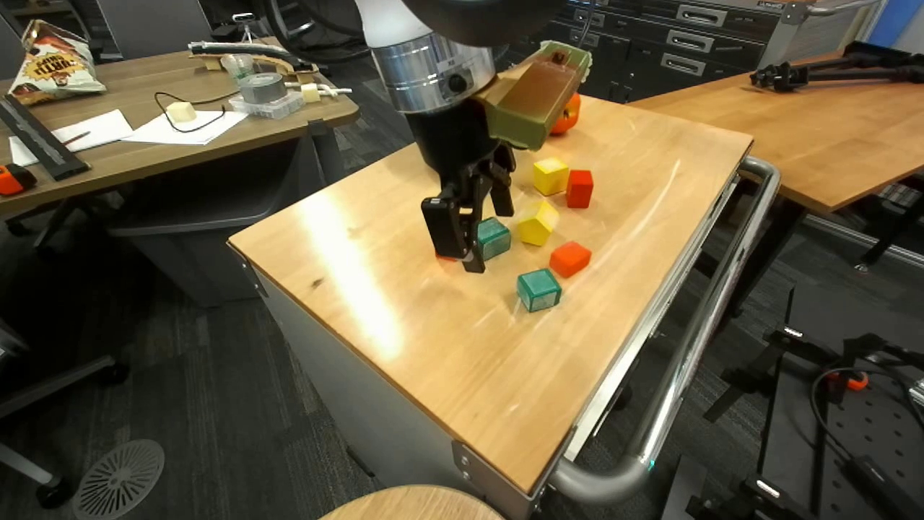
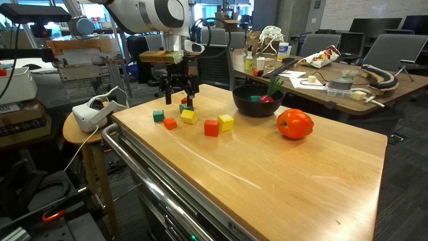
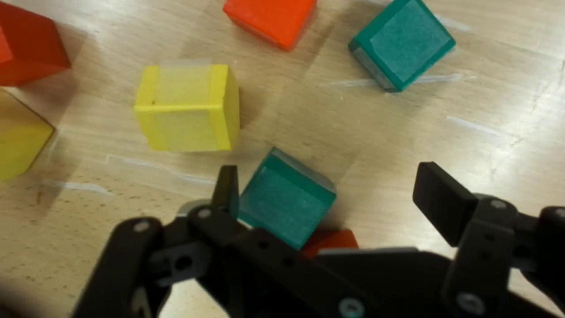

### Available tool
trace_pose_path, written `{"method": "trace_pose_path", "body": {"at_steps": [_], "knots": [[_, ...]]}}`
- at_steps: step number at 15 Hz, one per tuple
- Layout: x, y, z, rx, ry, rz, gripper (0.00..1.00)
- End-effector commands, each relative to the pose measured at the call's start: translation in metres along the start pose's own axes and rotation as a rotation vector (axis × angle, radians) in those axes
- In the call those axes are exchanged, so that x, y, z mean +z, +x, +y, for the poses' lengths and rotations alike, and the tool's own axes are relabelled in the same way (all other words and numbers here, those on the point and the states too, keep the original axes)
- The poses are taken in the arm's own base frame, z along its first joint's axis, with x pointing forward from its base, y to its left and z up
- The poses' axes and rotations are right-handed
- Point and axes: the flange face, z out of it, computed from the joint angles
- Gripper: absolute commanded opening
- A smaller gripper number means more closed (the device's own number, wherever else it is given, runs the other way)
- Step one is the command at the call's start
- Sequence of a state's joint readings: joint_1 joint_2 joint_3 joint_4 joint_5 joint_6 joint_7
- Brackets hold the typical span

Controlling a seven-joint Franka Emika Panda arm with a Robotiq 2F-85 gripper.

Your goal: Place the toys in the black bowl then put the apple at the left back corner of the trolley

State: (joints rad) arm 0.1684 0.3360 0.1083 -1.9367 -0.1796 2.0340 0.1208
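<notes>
Gripper (image 2: 179,100): jaws stood wide.
Black bowl (image 2: 255,109): held radish (image 2: 266,99), teal block (image 2: 255,98).
Apple (image 2: 295,124): sat near bowl.
Seven blocks (image 2: 211,128): lay outside bowl.

7 blocks (image 2: 189,116) outside black bowl (image 2: 256,109)

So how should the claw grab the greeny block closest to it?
From above, probably, by two opposite sides: the teal block is boxy and lies flat. In the wrist view, a red block crowds its lower right, so maybe twist the open claw to pinch upper right and lower left.
</notes>
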Motion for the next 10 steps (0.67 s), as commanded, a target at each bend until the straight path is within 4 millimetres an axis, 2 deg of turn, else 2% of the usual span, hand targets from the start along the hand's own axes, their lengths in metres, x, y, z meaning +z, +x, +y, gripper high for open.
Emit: {"method": "trace_pose_path", "body": {"at_steps": [1,7,8,9,10], "knots": [[0.001,0.009,0.002,0.121,-0.01,0.042,1.0],[0.011,0.019,0.007,0.294,-0.05,0.106,1.0],[0.013,0.02,0.008,0.317,-0.056,0.108,0.91],[0.016,0.021,0.009,0.336,-0.054,0.106,0.74],[0.018,0.021,0.009,0.35,-0.047,0.1,0.66]]}}
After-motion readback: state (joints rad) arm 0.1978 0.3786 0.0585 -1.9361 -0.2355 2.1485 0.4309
